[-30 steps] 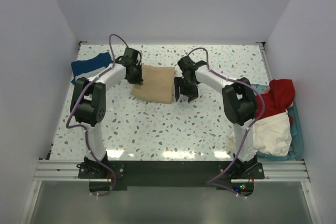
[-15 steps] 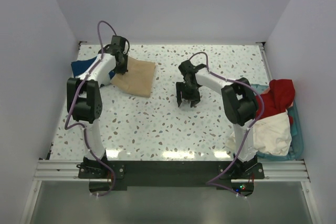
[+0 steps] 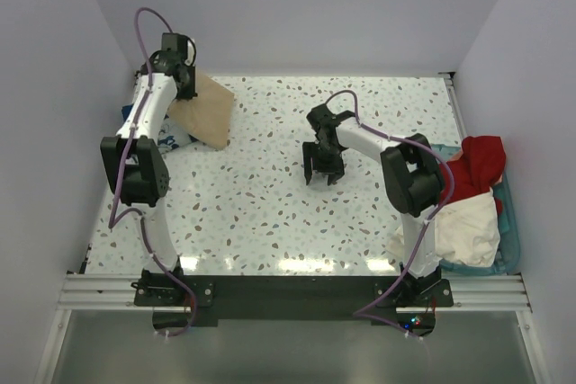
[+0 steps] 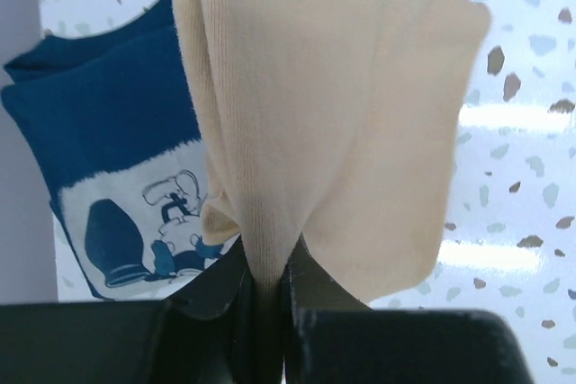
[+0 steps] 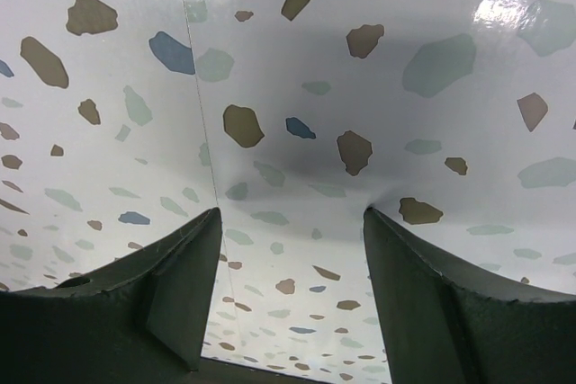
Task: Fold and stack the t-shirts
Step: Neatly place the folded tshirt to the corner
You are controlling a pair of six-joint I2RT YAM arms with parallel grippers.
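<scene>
Two fingers of my left claw (image 4: 267,290) pinch a tan shirt (image 4: 333,123), arm stretched up at the far left corner; it hangs over a navy shirt (image 4: 99,123) with a white print of a blue jug. My right claw (image 5: 292,222) gapes, pointing down at the table (image 5: 270,69).

tan shirt (image 4: 342,132) hanging folded | navy shirt (image 4: 99,141) flat beneath | red shirt (image 3: 477,164), cream shirt (image 3: 468,227) heaped

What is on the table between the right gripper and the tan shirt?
Nothing: in the top view only bare speckled table separates the right gripper from the tan shirt.
</scene>
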